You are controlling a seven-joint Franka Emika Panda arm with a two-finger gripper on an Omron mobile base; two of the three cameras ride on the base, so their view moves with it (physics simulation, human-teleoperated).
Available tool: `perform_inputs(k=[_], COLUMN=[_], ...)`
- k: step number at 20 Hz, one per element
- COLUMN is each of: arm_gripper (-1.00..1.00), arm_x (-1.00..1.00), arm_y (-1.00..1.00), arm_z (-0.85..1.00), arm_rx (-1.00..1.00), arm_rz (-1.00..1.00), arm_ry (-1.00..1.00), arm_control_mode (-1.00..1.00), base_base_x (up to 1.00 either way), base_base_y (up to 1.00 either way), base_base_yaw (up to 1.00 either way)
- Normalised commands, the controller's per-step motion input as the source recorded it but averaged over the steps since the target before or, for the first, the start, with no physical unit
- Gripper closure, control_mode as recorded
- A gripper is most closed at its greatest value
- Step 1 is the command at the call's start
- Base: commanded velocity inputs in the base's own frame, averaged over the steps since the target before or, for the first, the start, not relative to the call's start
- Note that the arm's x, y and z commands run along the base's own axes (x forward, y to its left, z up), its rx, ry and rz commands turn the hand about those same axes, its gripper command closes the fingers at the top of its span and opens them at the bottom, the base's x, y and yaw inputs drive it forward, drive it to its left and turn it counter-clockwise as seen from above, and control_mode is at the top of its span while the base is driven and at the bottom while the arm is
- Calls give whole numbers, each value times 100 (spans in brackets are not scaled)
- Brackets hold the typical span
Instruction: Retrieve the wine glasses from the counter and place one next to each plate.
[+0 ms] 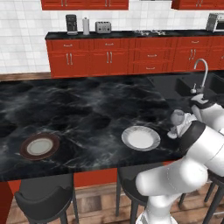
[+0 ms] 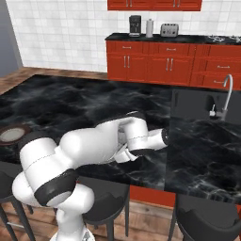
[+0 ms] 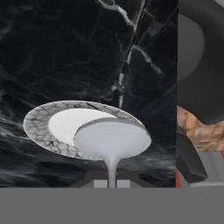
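1. a small clear stemmed wine glass (image 1: 176,124) with a rounded bowl and round flat foot sits clenched in the end effector (image 1: 186,124).
2. it hangs just beside the grey-rimmed round plate (image 1: 141,138) on the black veined marble worktop (image 1: 78,109).
3. a brown-rimmed round plate (image 1: 40,146) lies well apart, further left.

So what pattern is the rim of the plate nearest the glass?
Grey with a dark crackle pattern around a white centre; the plate shows best in the hand view.

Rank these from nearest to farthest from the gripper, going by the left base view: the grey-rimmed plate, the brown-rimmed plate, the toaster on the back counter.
1. Grey-rimmed plate: on the island top, just left of the gripper, which holds a wine glass.
2. Brown-rimmed plate: far left on the same island top.
3. Toaster: on the back counter against the wall.
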Motion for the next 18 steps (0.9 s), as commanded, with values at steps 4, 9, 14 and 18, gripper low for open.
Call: perform_inputs(k=[4,9,14,18], arm_gripper=[100,100,100,100], arm_x=[31,31,29,31], arm_y=[-15,-5,-3,-17], arm_z=[-27,-32,-27,-18], arm_rx=[0,0,0,0], arm_rz=[0,0,0,0], arm_ry=[0,0,0,0], arm_control_mode=[-100,-100,-100,-100], base_base_x=[0,0,0,0], base_base_y=[0,0,0,0], base_base_yaw=[0,0,0,0])
